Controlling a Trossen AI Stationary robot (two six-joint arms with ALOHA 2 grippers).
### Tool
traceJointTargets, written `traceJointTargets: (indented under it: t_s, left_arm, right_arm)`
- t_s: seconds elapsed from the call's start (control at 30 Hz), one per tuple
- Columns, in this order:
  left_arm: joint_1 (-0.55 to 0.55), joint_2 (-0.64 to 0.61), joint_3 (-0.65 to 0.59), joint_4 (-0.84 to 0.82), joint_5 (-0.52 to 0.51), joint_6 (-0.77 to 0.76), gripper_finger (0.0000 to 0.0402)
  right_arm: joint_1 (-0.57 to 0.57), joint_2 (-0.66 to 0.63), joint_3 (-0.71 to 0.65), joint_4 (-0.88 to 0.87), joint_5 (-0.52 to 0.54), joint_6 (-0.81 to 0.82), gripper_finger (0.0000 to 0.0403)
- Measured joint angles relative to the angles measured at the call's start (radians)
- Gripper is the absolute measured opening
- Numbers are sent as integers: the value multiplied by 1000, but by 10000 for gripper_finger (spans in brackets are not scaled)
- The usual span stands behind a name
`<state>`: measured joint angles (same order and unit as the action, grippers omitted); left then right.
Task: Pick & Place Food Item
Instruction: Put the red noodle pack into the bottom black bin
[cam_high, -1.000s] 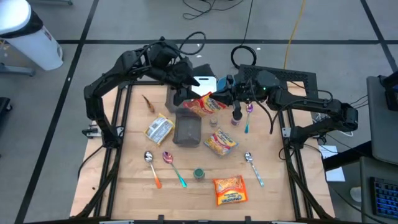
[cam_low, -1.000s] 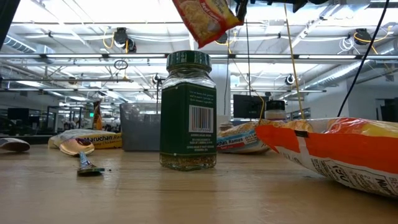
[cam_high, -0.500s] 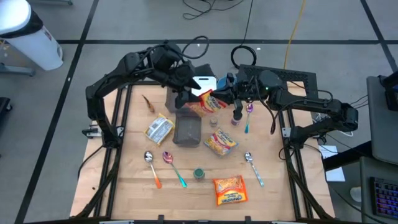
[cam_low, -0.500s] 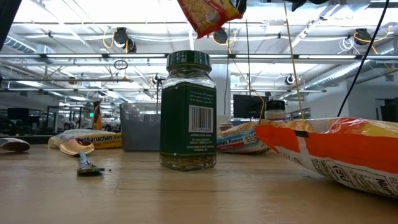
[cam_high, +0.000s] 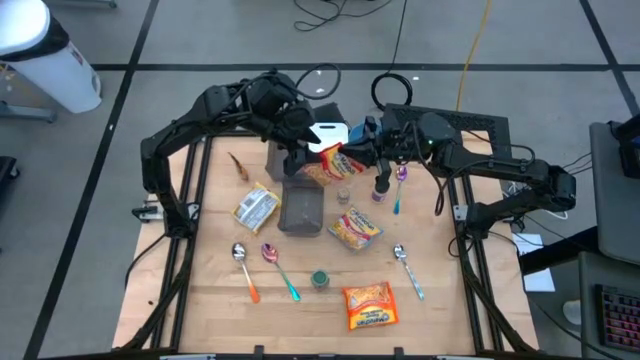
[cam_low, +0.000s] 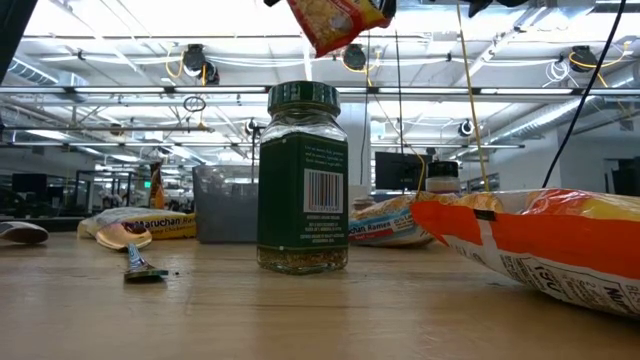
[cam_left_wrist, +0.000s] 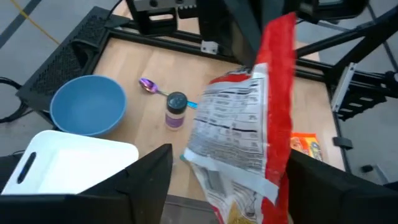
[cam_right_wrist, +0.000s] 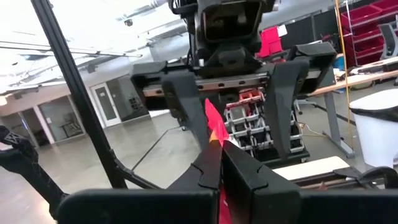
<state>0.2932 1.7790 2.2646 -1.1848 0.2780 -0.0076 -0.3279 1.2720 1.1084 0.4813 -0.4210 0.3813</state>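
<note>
Two grippers meet over the far middle of the table in the high view: the right gripper (cam_high: 352, 152) is clamped on one end of a red-and-yellow ramen packet (cam_high: 330, 165), and the left gripper (cam_high: 296, 152) sits at the packet's other side, above the far end of a grey bin (cam_high: 302, 208). The packet's long axis runs roughly from arm to arm. Whether the left fingers touch it cannot be made out from here.

In the low view the ramen packet (cam_low: 333, 22) hangs above a green-lidded spice jar (cam_low: 303, 180), its lower end pointing down toward the jar's lid and its upper end cut off by the picture's edge. Dark parts of the right gripper show at the top edge; the rest is out of sight above.

In the left wrist view the ramen packet (cam_left_wrist: 249, 130) stands between the left gripper's two dark fingers (cam_left_wrist: 146, 180), which are spread wide on either side of it and not pressed against it. Its red sealed edge runs lengthwise, the printed back faces the camera, and its lower end is cut off. Beyond lie a blue bowl (cam_left_wrist: 88, 104) and a white cutting board (cam_left_wrist: 68, 162).

In the right wrist view the right gripper (cam_right_wrist: 221, 168) is closed tight on a thin red edge of the ramen packet (cam_right_wrist: 214, 127); the rest of the packet is hidden. The left gripper (cam_right_wrist: 229, 93) faces it, fingers apart.
</note>
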Motion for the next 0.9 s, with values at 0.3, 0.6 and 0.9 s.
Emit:
traceJointTargets:
  t_s: [0.3,0.6,0.9]
  left_arm:
    - [0,0,0,9,1,14,146]
    - [0,0,0,11,10,14,54]
    - [0,0,0,13,12,88,12]
  right_arm:
    - [2,0,0,1,0,0,0]
    - [2,0,0,0,0,8,0]
    - [2,0,0,0,0,19,0]
